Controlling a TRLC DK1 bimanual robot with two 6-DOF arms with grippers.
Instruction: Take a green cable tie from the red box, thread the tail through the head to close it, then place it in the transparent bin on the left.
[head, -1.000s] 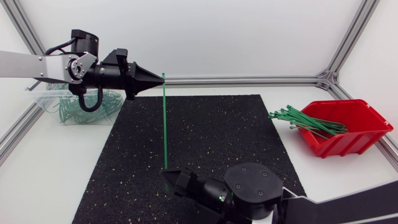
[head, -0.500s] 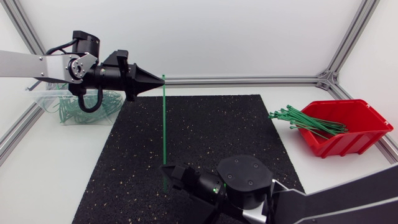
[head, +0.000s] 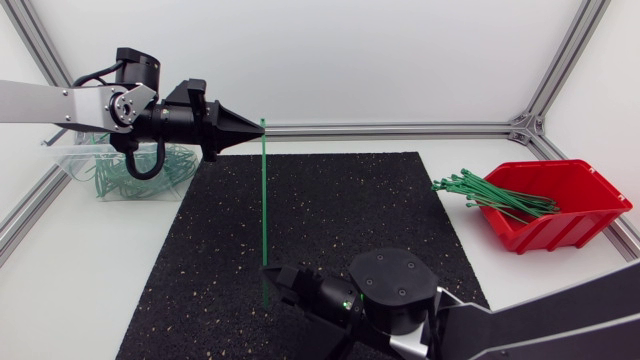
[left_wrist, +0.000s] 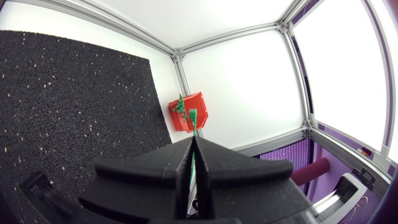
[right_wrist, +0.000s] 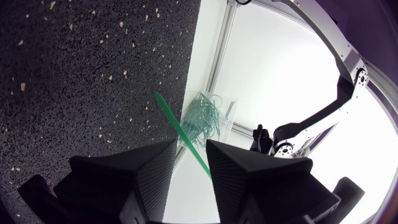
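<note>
A green cable tie (head: 264, 195) hangs straight down over the black mat (head: 340, 215). My left gripper (head: 255, 128) is shut on its top end; in the left wrist view the tie's tip (left_wrist: 193, 116) pokes out past the shut gripper (left_wrist: 193, 140). My right gripper (head: 268, 272) sits low at the tie's bottom end. In the right wrist view the tie (right_wrist: 180, 130) runs between the right gripper (right_wrist: 189, 145), whose fingers stand apart with gaps beside the strap. The red box (head: 560, 205) holds more green ties (head: 490, 193) at the right. The transparent bin (head: 125, 170) stands at the back left.
Aluminium frame rails (head: 400, 130) border the white table at the back and sides. The red box (left_wrist: 186, 115) shows far ahead of the left gripper. The bin (right_wrist: 208, 121) with looped ties shows beyond the mat's edge ahead of the right gripper.
My right arm has turned and shifted at the tie's lower end, and its fingers have narrowed around the strap. The left arm and the tie have stayed still.
</note>
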